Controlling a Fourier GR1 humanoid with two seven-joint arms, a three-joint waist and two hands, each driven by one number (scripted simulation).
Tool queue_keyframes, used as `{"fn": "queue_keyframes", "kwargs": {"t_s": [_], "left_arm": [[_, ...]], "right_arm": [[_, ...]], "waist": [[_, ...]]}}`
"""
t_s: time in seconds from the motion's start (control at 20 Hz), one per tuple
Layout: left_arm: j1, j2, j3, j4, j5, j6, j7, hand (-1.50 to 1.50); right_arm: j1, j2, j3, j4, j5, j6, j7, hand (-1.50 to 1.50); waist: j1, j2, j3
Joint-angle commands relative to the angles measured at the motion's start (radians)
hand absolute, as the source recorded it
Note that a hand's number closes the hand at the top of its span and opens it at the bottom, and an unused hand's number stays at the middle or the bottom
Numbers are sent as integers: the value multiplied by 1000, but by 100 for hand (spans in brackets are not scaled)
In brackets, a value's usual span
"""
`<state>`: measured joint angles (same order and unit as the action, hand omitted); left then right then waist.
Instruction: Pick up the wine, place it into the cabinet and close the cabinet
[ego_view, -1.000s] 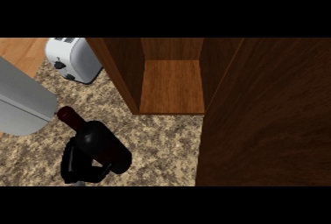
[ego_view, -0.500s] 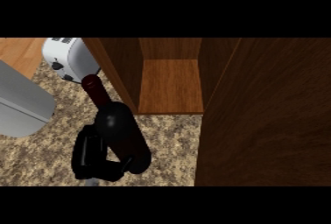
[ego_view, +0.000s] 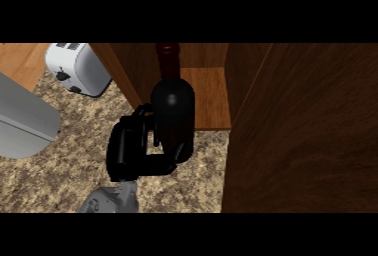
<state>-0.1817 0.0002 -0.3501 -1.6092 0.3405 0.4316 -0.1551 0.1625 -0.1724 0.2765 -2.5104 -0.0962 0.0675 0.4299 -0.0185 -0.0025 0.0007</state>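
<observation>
Single head view, set above the speckled brown stone tabletop (ego_view: 59, 177) and facing steeply down, near enough that the open brown wooden cabinet (ego_view: 211, 97) fills the right half, white toaster (ego_view: 74, 67) at upper left, black robot hand (ego_view: 129, 150) curled round the dark glass wine bottle (ego_view: 173, 105) at centre.

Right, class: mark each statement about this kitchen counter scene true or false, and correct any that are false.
1. The hand is curled round the wine bottle. True.
2. The bottle lies flat on the counter. False: the hand holds it, with its neck pointing into the cabinet.
3. A white toaster stands left of the cabinet. True.
4. The cabinet's door is shut. False: it stands open and the wooden shelf inside shows.
</observation>
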Motion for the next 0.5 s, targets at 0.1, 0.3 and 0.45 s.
{"fn": "queue_keyframes", "kwargs": {"t_s": [0.1,0.3,0.45], "left_arm": [[-190,0,-59,104,25,179,59,150],[-230,0,-13,202,12,161,46,150],[-244,0,-70,288,62,221,-35,150]], "right_arm": [[85,-25,-99,-145,-173,47,1,-150],[126,-23,-51,-216,-143,45,49,-150],[85,-3,-28,-211,-119,25,61,-150]], "waist": [[-6,2,1],[-5,1,0],[-8,3,-1]]}}
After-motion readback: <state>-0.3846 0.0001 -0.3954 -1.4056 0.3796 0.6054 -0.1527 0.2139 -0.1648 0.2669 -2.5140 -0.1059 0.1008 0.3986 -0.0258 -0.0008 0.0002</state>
